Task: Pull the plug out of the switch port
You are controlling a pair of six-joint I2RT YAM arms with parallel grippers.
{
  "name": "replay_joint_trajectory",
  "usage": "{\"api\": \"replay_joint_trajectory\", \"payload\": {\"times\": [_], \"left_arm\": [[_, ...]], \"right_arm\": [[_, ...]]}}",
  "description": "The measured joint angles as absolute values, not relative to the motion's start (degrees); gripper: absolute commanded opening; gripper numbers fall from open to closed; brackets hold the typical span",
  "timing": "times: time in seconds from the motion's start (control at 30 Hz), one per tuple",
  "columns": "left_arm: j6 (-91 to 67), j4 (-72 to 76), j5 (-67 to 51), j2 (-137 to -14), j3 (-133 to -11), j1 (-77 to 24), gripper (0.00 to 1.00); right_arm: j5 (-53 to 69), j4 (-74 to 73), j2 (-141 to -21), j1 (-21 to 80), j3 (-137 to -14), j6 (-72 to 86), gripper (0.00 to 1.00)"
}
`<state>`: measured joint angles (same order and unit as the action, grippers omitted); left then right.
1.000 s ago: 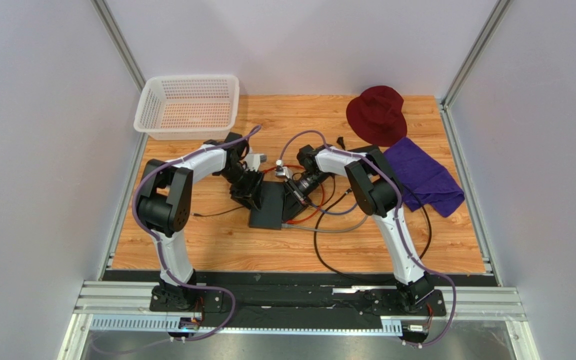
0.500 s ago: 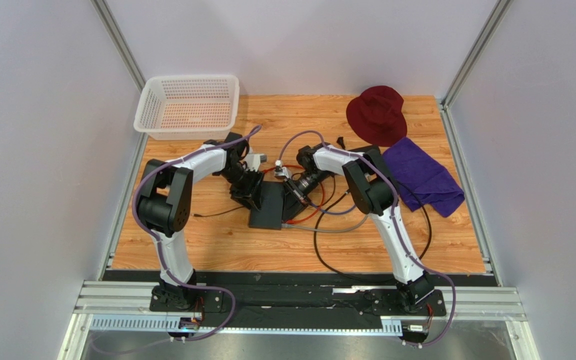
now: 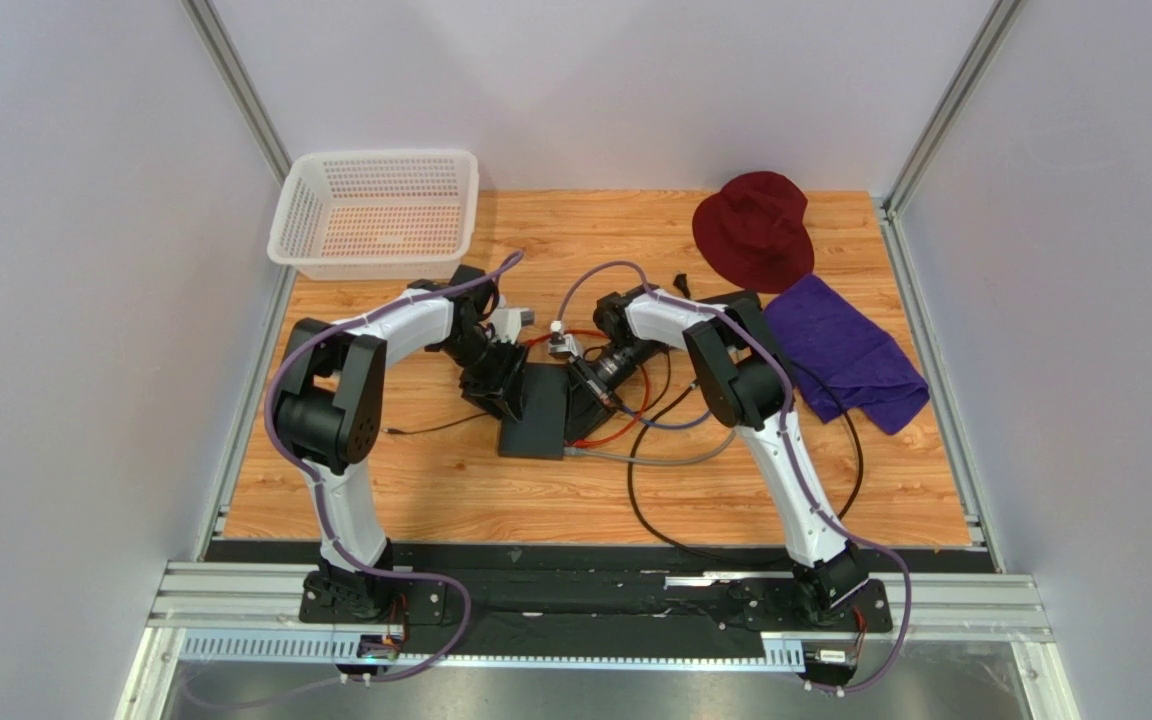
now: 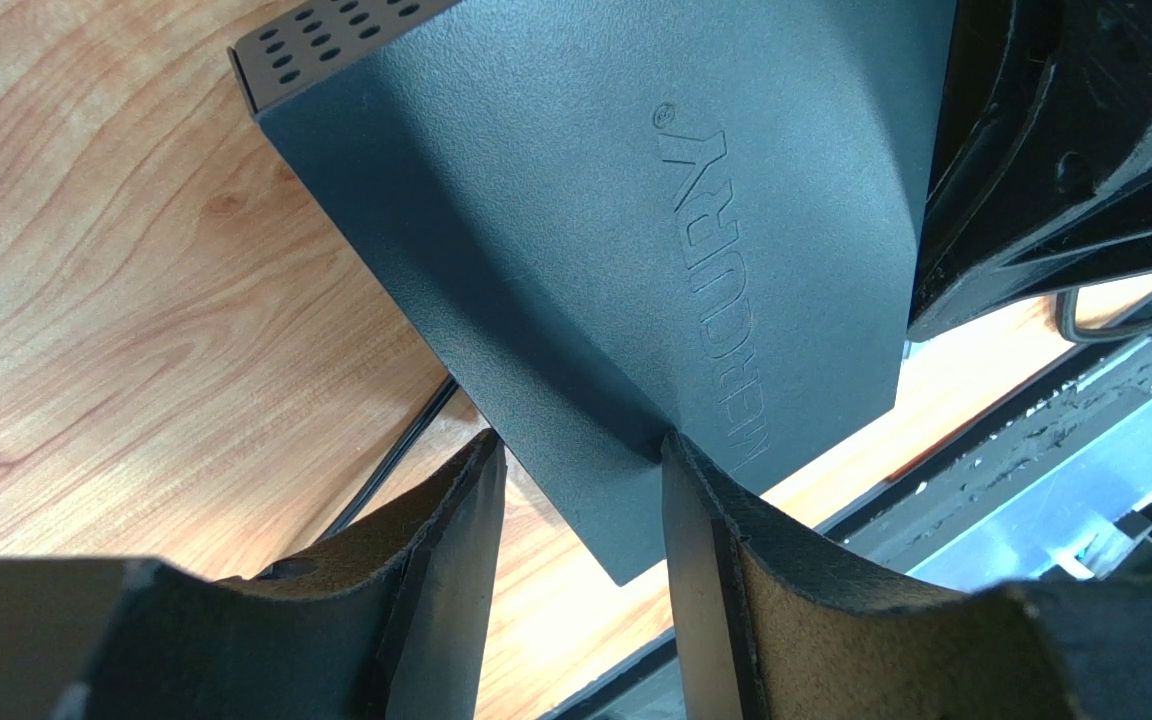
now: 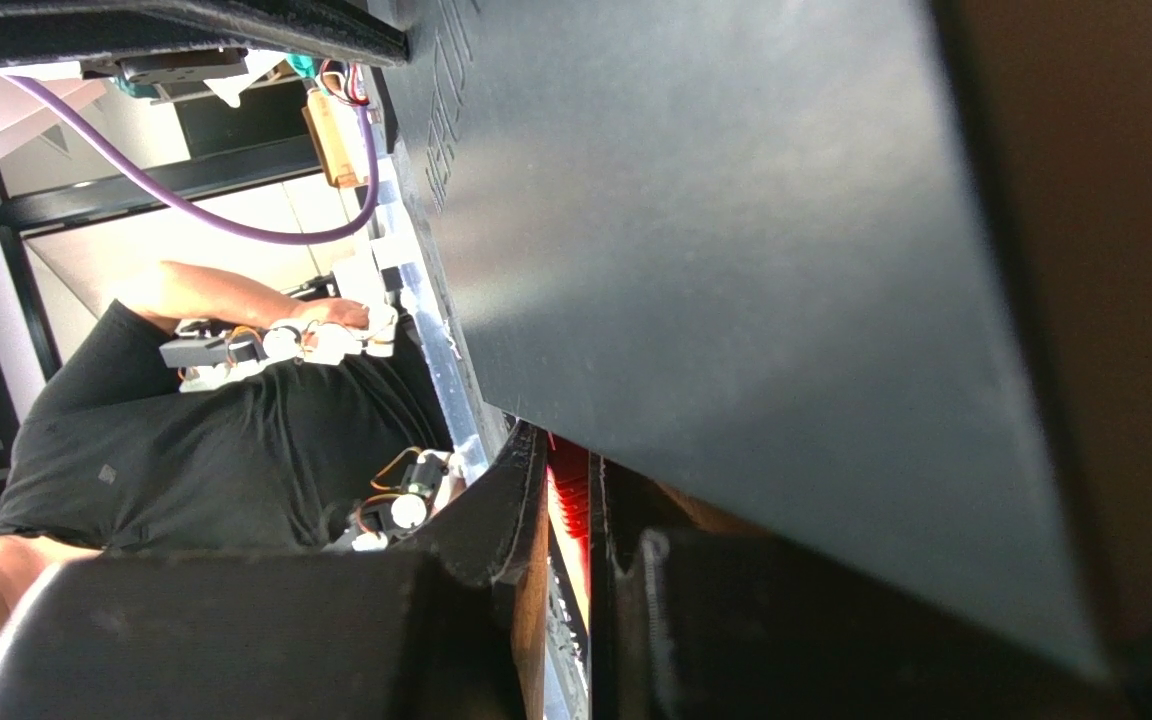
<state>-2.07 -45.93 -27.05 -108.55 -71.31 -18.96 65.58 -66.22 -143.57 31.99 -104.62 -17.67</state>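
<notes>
The flat dark grey switch box (image 3: 537, 414) lies mid-table and fills the left wrist view (image 4: 612, 195) and the right wrist view (image 5: 778, 225). My left gripper (image 3: 495, 378) sits at its left side, fingers (image 4: 470, 518) part open at a corner of the box (image 4: 579, 480). My right gripper (image 3: 597, 387) is at the box's right edge, jaws nearly together (image 5: 575, 495) on a red ribbed plug (image 5: 569, 477). A red cable (image 3: 597, 432) runs from there. The switch port itself is hidden behind the fingers.
A white basket (image 3: 376, 210) stands at the back left. A dark red hat (image 3: 755, 225) and a purple cloth (image 3: 845, 353) lie at the back right. Black cables (image 3: 654, 495) and a grey cable (image 3: 672, 455) loop on the wood right of the box.
The right arm's elbow has shifted slightly left. The box, both grippers and the cables look the same.
</notes>
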Motion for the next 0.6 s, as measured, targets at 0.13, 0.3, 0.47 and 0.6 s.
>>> {"api": "replay_joint_trajectory", "payload": {"times": [0.13,0.3,0.47,0.6], "left_arm": [[-2.0,-46.0,-27.0,-108.6,-71.3,-19.0,0.51],[-2.0,-46.0,-27.0,-108.6,-71.3,-18.9,0.51],[-2.0,-46.0,-27.0,-108.6,-71.3,-18.9,0.51],[-2.0,-46.0,-27.0,-108.6,-71.3,-18.9,0.51]], "right_arm": [[65.5,-66.3,-143.4,32.0,-104.7,-17.9,0.00],[64.9,-73.5,-147.0,31.7,-111.1,-21.1,0.00],[65.0,-74.3,-147.3,31.7,-111.5,-21.9,0.00],[66.2,-71.2,-146.0,31.7,-108.2,-21.6,0.00]]}}
